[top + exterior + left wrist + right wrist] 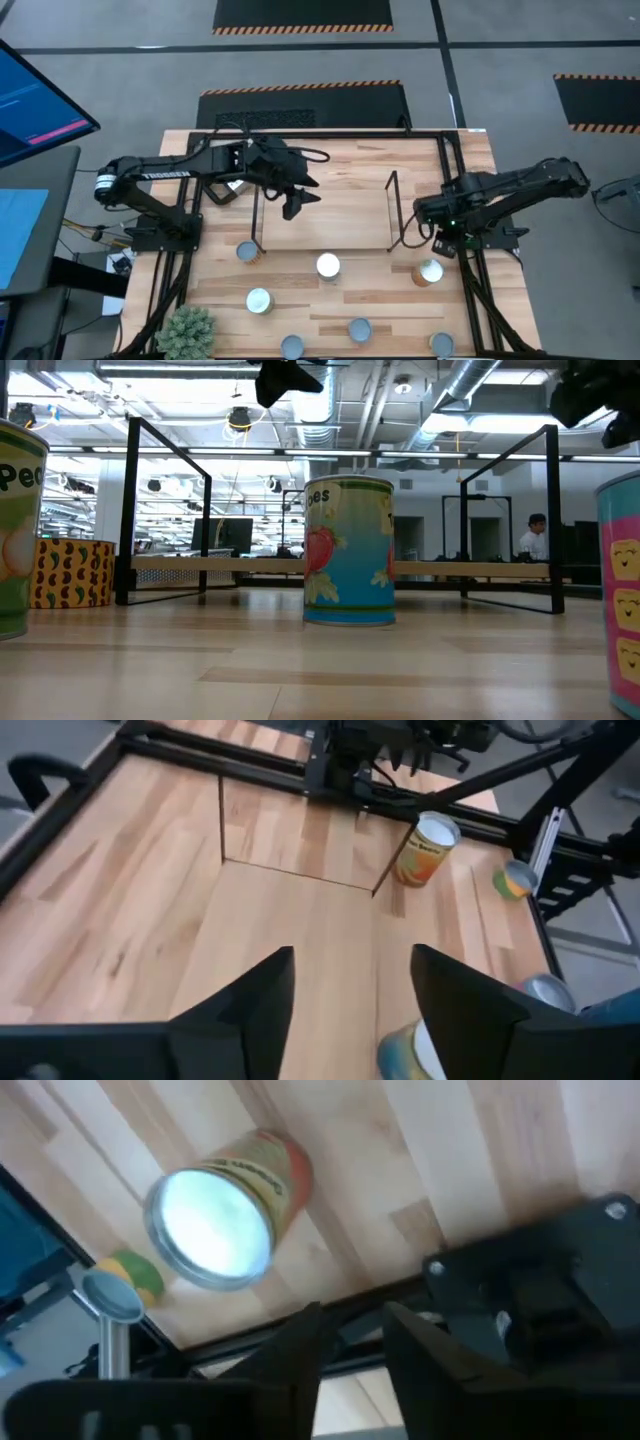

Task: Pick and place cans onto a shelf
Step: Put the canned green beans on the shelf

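Observation:
Several small cans stand upright on the wooden table: one with a white lid (327,266), one at the shelf's left post (247,252), one (258,300) nearer the front, and an orange-sided one (430,272) at the right. The black wire shelf (392,200) stands mid-table with nothing on it. My left gripper (295,203) hangs open and empty above the shelf's left part; its wrist view (352,995) shows bare wood between the fingers. My right gripper (440,240) is open and empty just behind the orange-sided can (225,1210).
More cans stand along the near edge (358,328) (292,346) (440,343). A green plant (187,330) sits at the near left corner. A black frame (320,135) edges the table. In the low view a can (348,550) stands in front of the shelf (165,510).

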